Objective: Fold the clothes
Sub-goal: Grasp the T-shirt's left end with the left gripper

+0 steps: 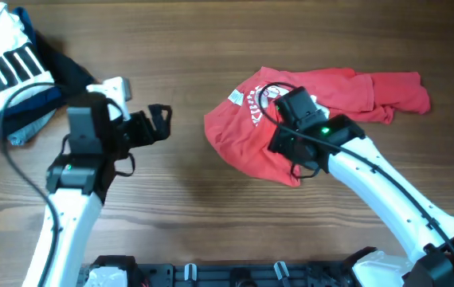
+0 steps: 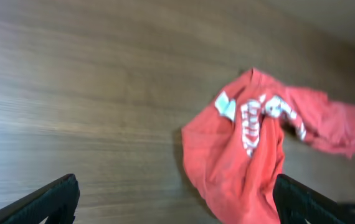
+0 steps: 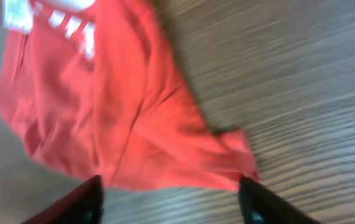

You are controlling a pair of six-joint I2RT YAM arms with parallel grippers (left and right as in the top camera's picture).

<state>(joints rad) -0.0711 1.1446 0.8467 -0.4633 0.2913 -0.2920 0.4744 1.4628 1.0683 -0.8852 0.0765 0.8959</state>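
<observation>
Since the red T-shirt, crumpled on the table beneath the right gripper, looks light, limp and apt to bunch, a hem corner or shoulder seam seems the surest hold; that claw and the left gripper both stand wide open, empty

From above, the right arm covers the middle of the red T-shirt, so its white lettering shows only in part and is too small to read. The navy folded clothes and the white black-striped garment run off the left edge. Through the left wrist camera everything is smeared, and the left claw shows only its two fingertips at the bottom. The right claw is cropped the same way, and the shirt runs past the top edge.
</observation>
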